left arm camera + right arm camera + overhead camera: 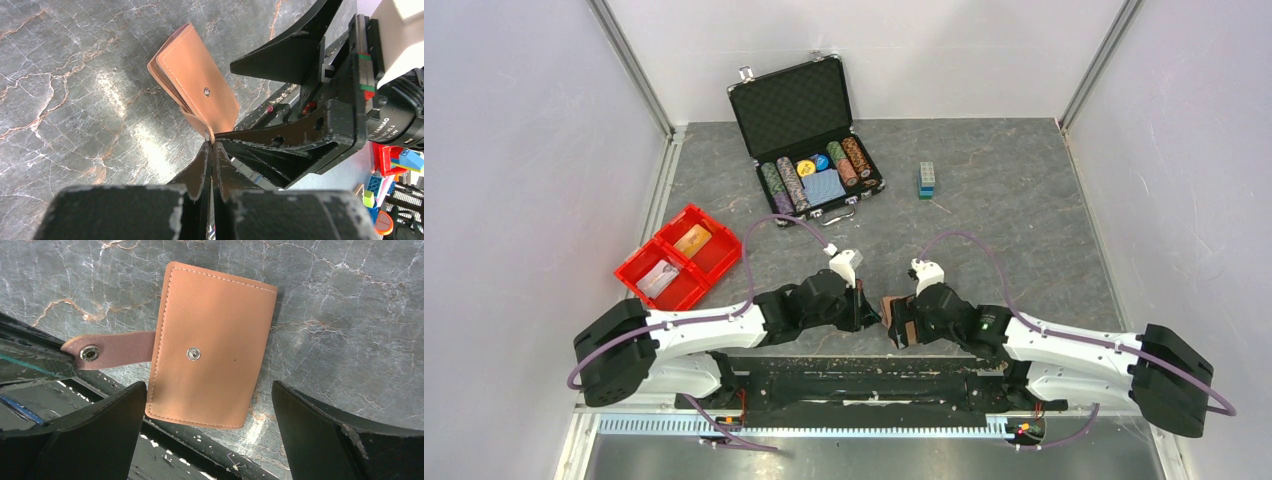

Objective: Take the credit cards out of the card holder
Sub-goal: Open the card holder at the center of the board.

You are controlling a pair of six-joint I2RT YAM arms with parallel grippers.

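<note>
**Two grippers at one folded card holder**

Only the strap is gripped. The left gripper (212, 145) is clenched on the closing tab (107, 350) of the card holder (212, 345), with the tab's snap end pinched between the fingertips. The brown holder is seen folded shut, its inside hidden, at the near centre of the marble-patterned table (1024, 200), between the two wrists. The right gripper (208, 389) is spread wide, with one finger set to each side of the holder and nothing grasped. Whether the holder rests on the table cannot be told. A black poker-chip case (809, 130) is stood open at the far centre. A red bin (679, 258) is placed to the left, and a small block stack (927, 180) just right of the case.
</note>
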